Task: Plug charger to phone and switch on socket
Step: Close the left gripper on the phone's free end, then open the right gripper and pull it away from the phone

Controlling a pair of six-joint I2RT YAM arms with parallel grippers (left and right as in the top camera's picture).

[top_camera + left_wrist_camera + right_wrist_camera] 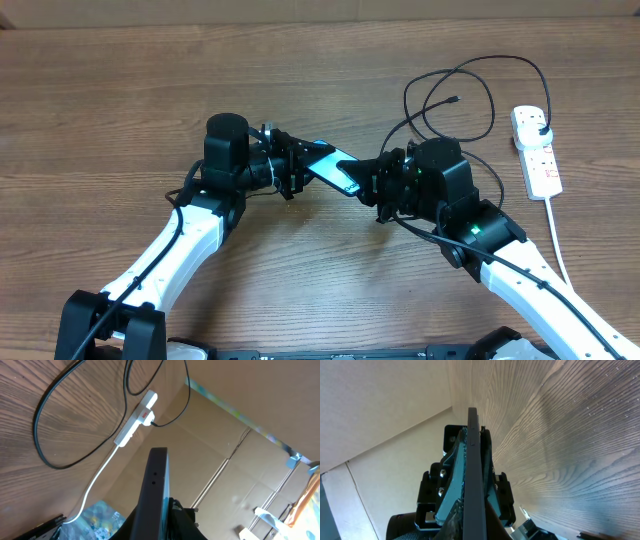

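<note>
1 phone [333,170], pinched at one end: my left gripper [297,168] at 9 o'clock, around it but not yet shut, right gripper [378,188] at 3 o'clock, holding it; probably a handover.

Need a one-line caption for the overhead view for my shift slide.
Right gripper grips the phone, left gripper's fingers around it, still part open; the charger loops nearby, tip loose, plug in the socket.

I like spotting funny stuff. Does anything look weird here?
Yes. The phone isn't lying flat: the right fingers pinch it, tilted, between the arms, with the left fingers around it but not yet shut. The charger tip lies loose, unplugged.
</note>
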